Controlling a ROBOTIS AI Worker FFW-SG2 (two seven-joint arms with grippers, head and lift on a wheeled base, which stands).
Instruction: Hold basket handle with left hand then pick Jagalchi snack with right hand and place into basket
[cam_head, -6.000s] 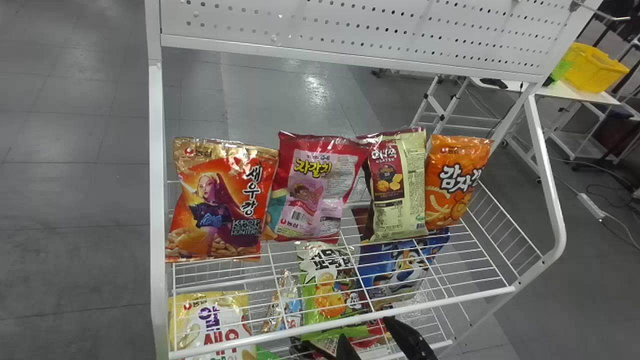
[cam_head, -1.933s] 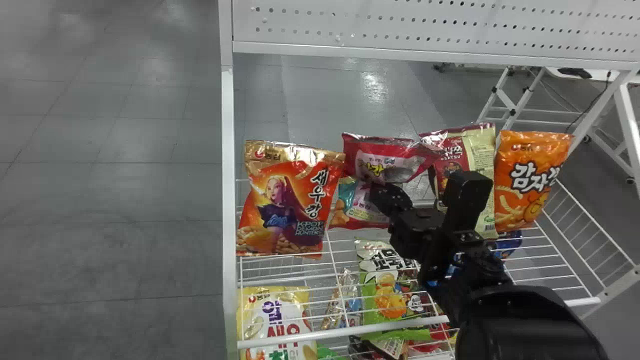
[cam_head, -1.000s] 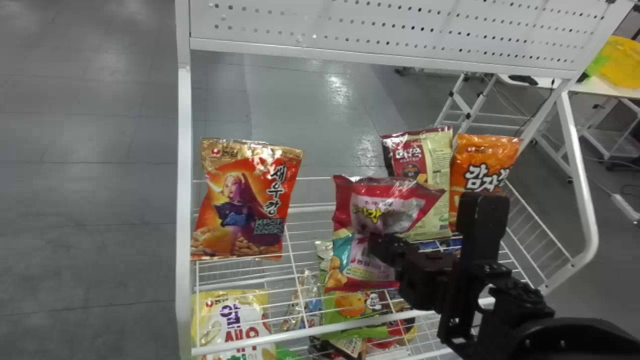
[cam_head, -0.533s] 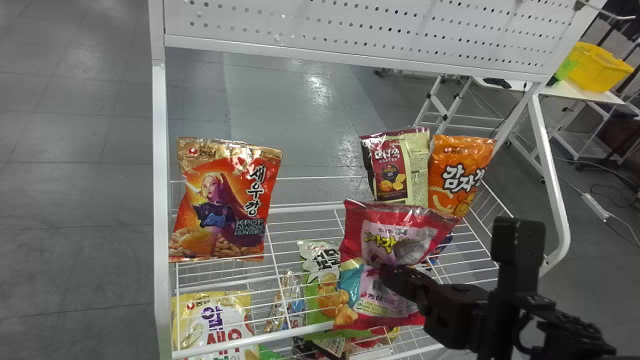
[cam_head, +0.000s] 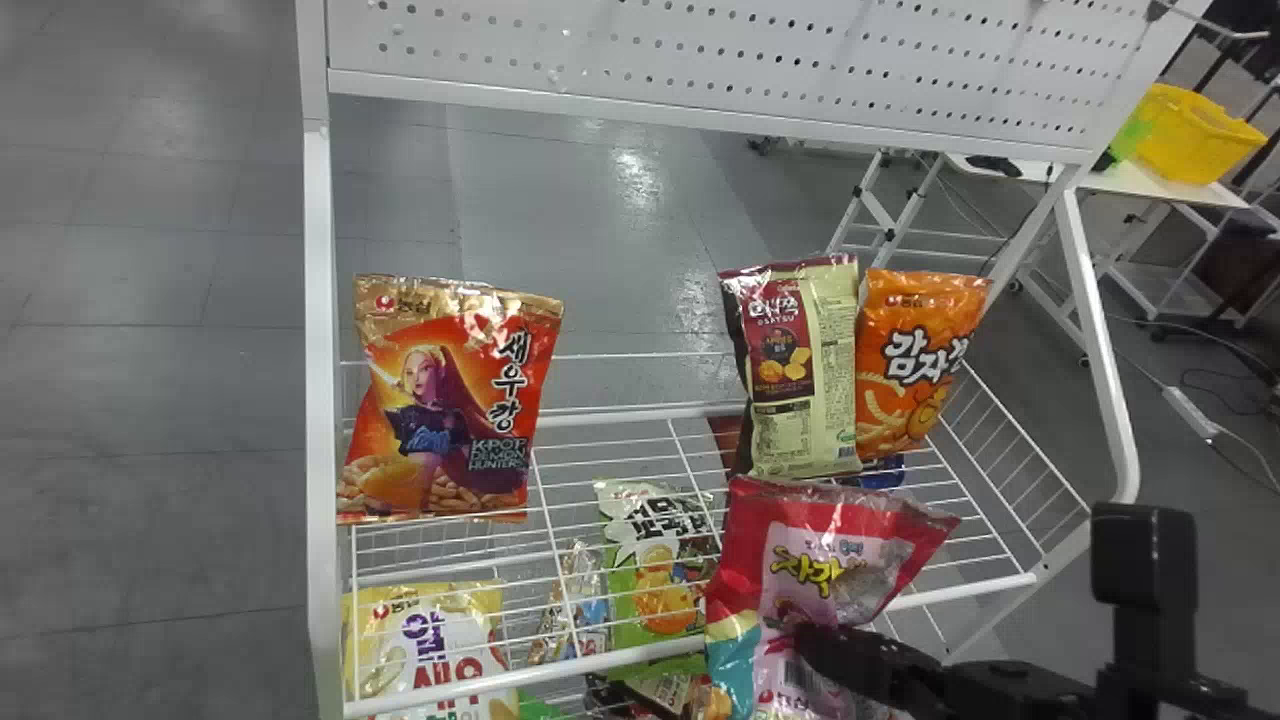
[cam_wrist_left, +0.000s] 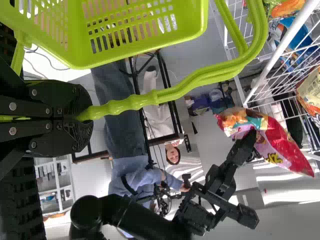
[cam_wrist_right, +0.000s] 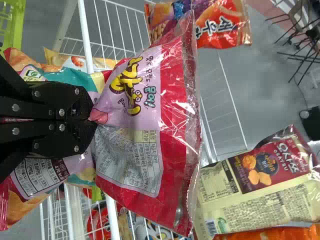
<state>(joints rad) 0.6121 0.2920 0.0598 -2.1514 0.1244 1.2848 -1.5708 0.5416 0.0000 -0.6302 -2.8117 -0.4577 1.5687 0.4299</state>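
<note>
In the head view my right gripper (cam_head: 815, 640) is shut on the Jagalchi snack (cam_head: 850, 560), a red and pink bag held in front of the rack's front rail at the lower right. The right wrist view has the gripper (cam_wrist_right: 92, 120) pinching the middle of the Jagalchi bag (cam_wrist_right: 172, 100), the film creased around the fingertips. My left gripper (cam_wrist_left: 82, 117) is shut on the handle (cam_wrist_left: 165, 95) of the lime-green basket (cam_wrist_left: 135, 45) in the left wrist view. The Jagalchi bag (cam_wrist_left: 275, 142) hangs apart from the basket there.
The white wire rack (cam_head: 600, 655) holds an orange-red shrimp snack (cam_head: 440, 400) on the left, a cream and maroon bag (cam_head: 800, 370) and an orange bag (cam_head: 915, 360) on the right. More bags lie on the lower shelf, among them a green one (cam_head: 655, 600).
The Jagalchi bag has left its place between the shrimp snack and the maroon bag, gripped by my right gripper. It has come forward and down toward the robot. The head view has shifted too.
</note>
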